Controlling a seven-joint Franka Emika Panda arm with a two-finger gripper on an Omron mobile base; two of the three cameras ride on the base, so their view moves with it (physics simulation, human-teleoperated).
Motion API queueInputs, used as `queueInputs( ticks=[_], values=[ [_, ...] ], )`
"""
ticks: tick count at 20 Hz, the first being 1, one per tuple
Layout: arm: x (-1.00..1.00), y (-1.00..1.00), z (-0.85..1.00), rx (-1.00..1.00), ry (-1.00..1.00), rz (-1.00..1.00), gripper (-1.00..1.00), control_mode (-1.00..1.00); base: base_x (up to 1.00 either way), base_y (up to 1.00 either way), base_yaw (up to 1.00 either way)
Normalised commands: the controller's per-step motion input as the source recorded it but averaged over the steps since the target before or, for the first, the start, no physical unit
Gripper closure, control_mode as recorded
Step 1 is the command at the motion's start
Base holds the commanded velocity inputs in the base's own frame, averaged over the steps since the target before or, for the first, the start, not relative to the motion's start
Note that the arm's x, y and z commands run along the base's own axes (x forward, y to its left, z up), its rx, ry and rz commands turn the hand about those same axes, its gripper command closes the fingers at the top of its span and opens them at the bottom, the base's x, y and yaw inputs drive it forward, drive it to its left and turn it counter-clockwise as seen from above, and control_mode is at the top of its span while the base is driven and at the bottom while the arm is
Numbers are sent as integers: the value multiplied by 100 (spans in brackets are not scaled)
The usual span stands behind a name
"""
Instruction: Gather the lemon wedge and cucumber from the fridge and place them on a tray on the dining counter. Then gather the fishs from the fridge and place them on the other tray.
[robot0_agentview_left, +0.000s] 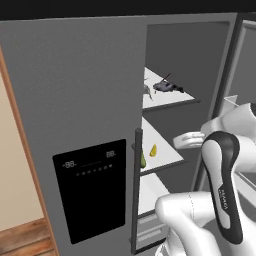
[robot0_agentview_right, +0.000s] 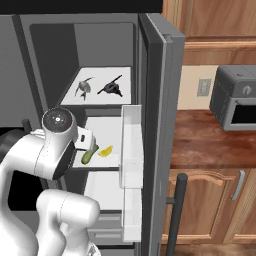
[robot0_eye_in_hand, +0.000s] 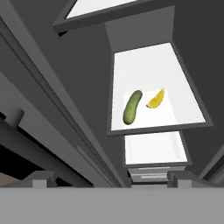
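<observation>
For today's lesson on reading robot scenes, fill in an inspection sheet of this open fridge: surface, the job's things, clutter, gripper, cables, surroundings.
Surface: white fridge shelves, stacked inside the open fridge.
Job's things: cucumber and lemon wedge lie side by side, apart, on the middle shelf; two fish lie on the shelf above.
Clutter: nothing seen.
Gripper: gripper open, holding nothing, aimed toward the cucumber's shelf, short of it.
Cables: nothing seen.
Surroundings: fridge door swung open; microwave on a wooden counter to the right; dispenser panel on the closed door.
</observation>
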Motion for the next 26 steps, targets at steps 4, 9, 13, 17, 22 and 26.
queueInputs(
  ticks=[4, 9, 13, 17, 22, 26],
  values=[
    [16, 0, -8, 0, 0, -3, -100, -100, 0, 0, 0],
    [10, 0, 0, 0, 0, 0, -100, -100, 0, 0, 0],
    [1, 0, 0, 0, 0, 0, -100, -100, 0, 0, 0],
    [1, 0, 19, 0, 0, 0, -100, -100, 0, 0, 0],
    [4, 0, 38, -1, 0, 0, -100, -100, 0, 0, 0],
    [18, 0, 18, -3, 0, 0, -100, -100, 0, 0, 0]
  ],
)
